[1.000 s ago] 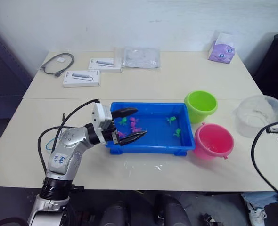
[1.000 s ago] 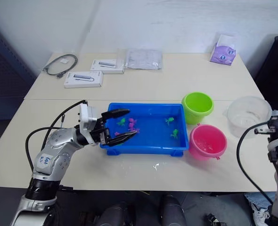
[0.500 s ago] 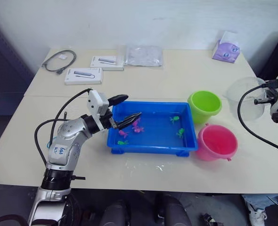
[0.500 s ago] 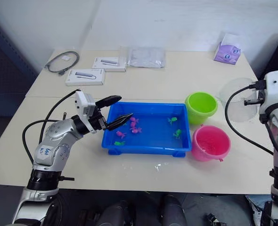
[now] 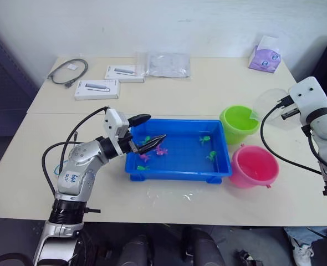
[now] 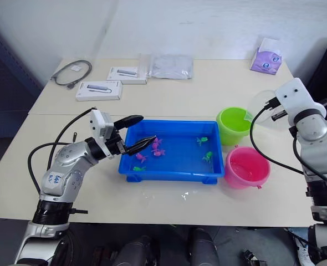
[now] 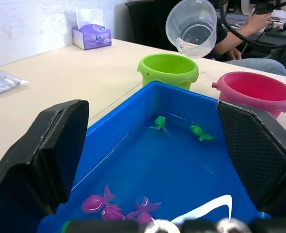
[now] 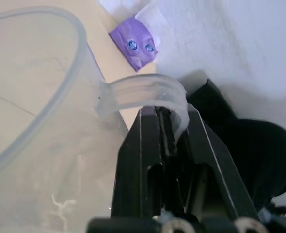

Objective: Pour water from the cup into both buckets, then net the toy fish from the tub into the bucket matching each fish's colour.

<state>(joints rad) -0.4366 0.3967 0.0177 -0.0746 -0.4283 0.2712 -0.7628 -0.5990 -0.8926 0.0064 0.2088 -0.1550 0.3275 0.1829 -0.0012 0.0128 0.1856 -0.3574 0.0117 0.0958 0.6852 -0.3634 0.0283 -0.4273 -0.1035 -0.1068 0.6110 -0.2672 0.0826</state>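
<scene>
Your right gripper is clamped on the handle of the cup, the two black fingers pressed together around the clear loop. A second ago that cup was held upright above the table, out past the pink bucket; half a second ago it was starting to tip; now it lies well over on its side, lip pointing down and inward from your gripper, directly above the far rim of the green bucket. So you are at the pour into the first bucket. The water itself is too clear to make out, so you cannot confirm from here whether any is running yet.

Just below and nearer to you than the cup sits the pink bucket, touching or almost touching the green one; judging by the lip's position, it gets its share second, with a short shift of the cup toward you.

Your left gripper has its fingers spread apart and holds nothing. It has drawn back a little: a second ago its fingertips reached in over the near corner of the tub, and now they hover over the tub's end, above the water. Beyond those fingers the toy fish float in the tub, pink ones close under the fingertips and green ones toward the far end by the buckets. The netting step is not yet begun.
</scene>
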